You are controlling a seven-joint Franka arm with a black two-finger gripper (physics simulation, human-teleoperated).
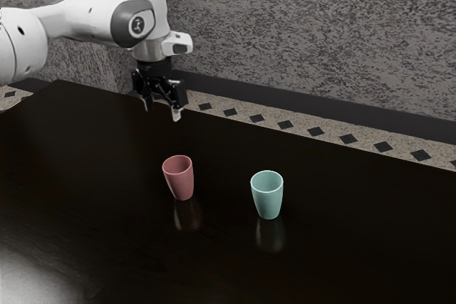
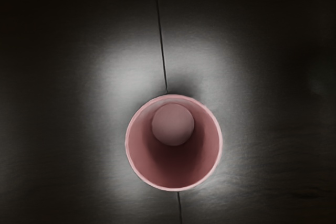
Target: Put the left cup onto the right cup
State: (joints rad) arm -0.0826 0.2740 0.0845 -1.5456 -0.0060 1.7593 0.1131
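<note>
Fingers [image 1: 161,105]: spread apart, gripping nothing, pointing down, hanging in the air above the bench [image 1: 85,233].
Pink cup [image 1: 178,176]: upright on the bench, toward the exterior view's left, below the fingers and well apart from them; the wrist view looks straight down into its empty mouth [image 2: 173,142].
Teal cup [image 1: 267,194]: upright, on the exterior view's right of the pink cup, near it but not touching.
Bench: dark and glossy, mirroring both cups; a thin seam [image 2: 161,51] runs under the pink cup.
Wall [image 1: 320,26]: speckled stone behind.
</note>
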